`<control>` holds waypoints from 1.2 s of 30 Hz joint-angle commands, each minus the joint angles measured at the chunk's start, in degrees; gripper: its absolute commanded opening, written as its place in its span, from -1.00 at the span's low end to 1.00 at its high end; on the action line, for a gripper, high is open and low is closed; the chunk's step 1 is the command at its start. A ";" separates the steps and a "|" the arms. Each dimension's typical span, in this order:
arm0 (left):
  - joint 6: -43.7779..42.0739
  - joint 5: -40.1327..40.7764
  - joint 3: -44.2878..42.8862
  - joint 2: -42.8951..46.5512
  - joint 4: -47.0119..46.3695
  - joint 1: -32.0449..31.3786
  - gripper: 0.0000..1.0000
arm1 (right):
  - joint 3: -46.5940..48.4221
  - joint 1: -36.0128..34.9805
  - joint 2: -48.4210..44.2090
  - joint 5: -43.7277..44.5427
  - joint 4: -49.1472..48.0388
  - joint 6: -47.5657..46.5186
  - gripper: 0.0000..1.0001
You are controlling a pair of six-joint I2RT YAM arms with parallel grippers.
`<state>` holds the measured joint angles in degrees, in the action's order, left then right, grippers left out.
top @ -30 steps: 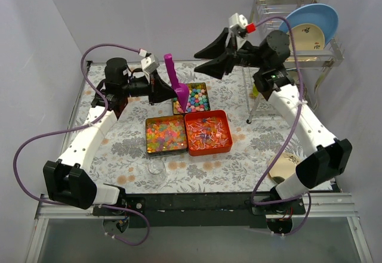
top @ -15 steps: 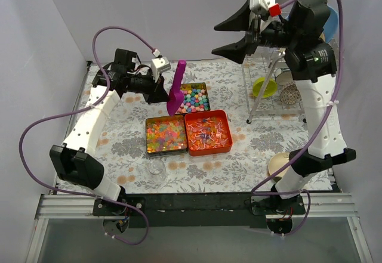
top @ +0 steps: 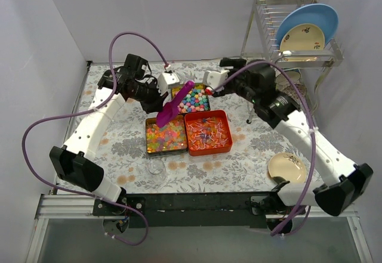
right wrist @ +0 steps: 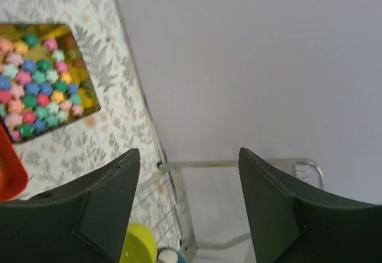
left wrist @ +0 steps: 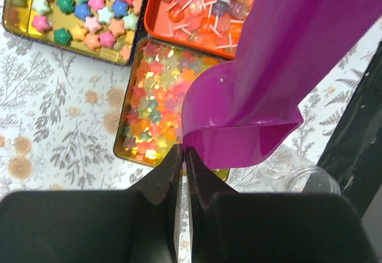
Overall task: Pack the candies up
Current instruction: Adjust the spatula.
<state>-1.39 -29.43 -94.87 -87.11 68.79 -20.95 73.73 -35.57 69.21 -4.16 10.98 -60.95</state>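
Left wrist view: left jaws pinch shut on a glossy purple plastic scoop [left wrist: 262,96] hiding some small pastel candies [left wrist: 83,12] in shiny tins [left wrist: 13,12] on the floral desk [left wrist: 54,114]; right jaws gape empty

scoop [left wrist: 274,66]: far end cut off at 1 o'clock
candies [left wrist: 152,99]: some hidden behind scoop
orange tin [right wrist: 7,167]: corner only, 8 o'clock edge
bowl [right wrist: 140,245]: cut off at 6 o'clock

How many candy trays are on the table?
3: the star-candy tray at the back, the mixed-candy tray front left, the orange lollipop tray front right. None looks hidden.
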 commanded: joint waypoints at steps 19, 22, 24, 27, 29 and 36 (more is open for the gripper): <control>-3.45 16.51 -0.93 2.04 0.55 -8.32 -1.00 | 35.59 -3.10 18.15 -27.03 48.17 9.35 0.61; -2.57 16.07 -1.63 1.33 0.20 -9.28 -1.00 | 37.53 -3.19 20.35 -30.28 48.87 11.72 0.59; -2.30 15.72 -2.51 0.54 0.29 -9.98 -1.00 | 37.10 -3.28 21.05 -31.43 47.91 13.74 0.58; -1.60 15.11 -4.79 -0.77 0.73 -10.43 -1.00 | 35.43 -3.45 21.23 -32.31 46.24 15.06 0.55; -1.25 14.75 -5.85 -1.30 0.73 -10.60 -1.00 | 34.38 -3.45 20.97 -33.10 45.27 15.33 0.53; -0.81 13.43 -6.82 -2.27 0.90 -11.22 -1.00 | 29.19 -3.45 18.95 -35.91 38.24 19.20 0.50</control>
<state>-3.09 -14.17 -99.35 -89.56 69.93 -31.57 104.81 -38.65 90.35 -36.64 54.46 -45.10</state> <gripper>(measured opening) 0.031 0.757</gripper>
